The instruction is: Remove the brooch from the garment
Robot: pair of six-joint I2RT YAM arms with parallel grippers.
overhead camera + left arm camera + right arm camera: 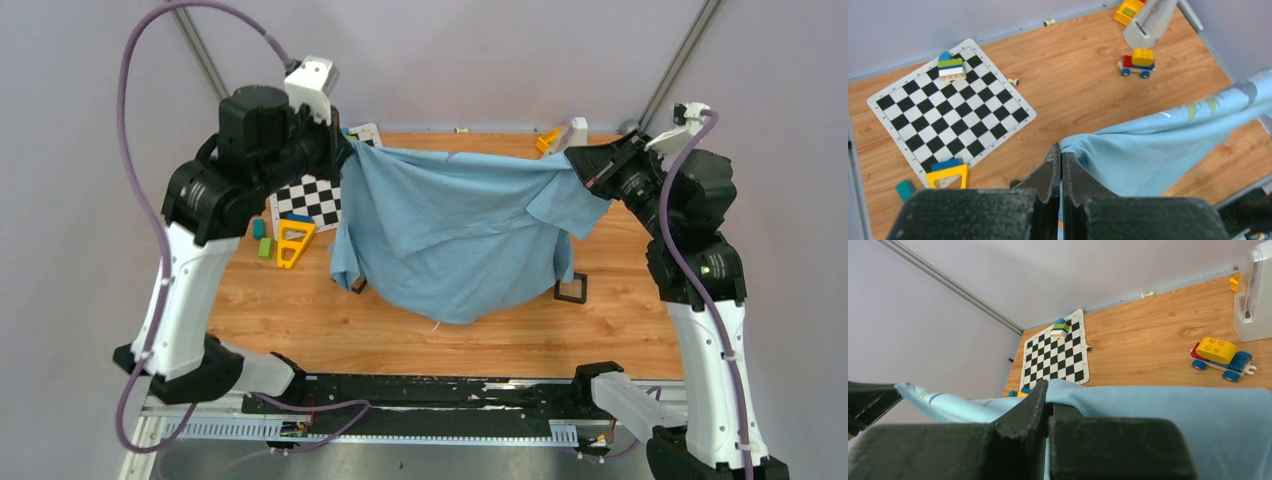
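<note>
Garment (pixel 460 240) pinched in left jaws, right jaws; hangs stretched.

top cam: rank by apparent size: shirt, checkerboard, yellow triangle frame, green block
1. shirt, largest by far
2. checkerboard, partly hidden, but what shows is still bigger than the frame
3. yellow triangle frame
4. green block, smallest
</note>
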